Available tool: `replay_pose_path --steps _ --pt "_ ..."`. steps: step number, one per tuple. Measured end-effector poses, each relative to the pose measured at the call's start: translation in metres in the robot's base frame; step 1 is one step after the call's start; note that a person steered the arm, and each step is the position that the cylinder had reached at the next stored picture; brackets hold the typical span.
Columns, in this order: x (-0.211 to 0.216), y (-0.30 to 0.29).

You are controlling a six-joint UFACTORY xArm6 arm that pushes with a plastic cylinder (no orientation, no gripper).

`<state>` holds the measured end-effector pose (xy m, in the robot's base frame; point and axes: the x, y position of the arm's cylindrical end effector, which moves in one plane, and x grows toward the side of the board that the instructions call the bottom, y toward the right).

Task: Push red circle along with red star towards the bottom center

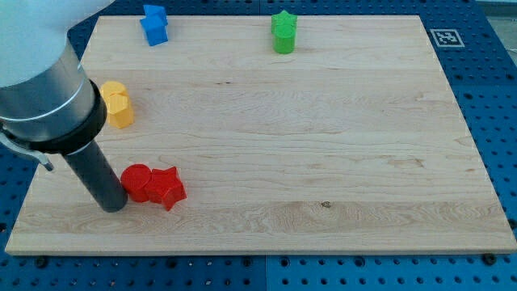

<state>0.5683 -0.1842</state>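
A red circle (137,181) lies on the wooden board near the view's bottom left. A red star (167,187) touches it on its right side. My tip (113,205) rests on the board just left of and slightly below the red circle, touching or nearly touching it. The dark rod rises from there toward the view's upper left into the grey arm body.
A yellow heart-shaped block (117,104) sits at the view's left edge, partly behind the arm. A blue cube and a blue triangle are at the top left. A green star (283,32) is at the top centre. The board (323,162) ends on a blue pegboard.
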Motion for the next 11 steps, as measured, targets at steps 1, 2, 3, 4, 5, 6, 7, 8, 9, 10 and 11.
replay_pose_path --steps 1,2,3,4,5,6,7,8,9,10,11 --pt "0.0 -0.008" --pt "0.001 -0.029" --pt "-0.017 -0.046" --pt "-0.036 -0.055" --pt "-0.036 -0.049" --pt "-0.035 -0.022" --pt "-0.027 0.001" --pt "-0.021 0.024" --pt "-0.021 0.05" --pt "-0.018 0.071" --pt "-0.015 0.081"
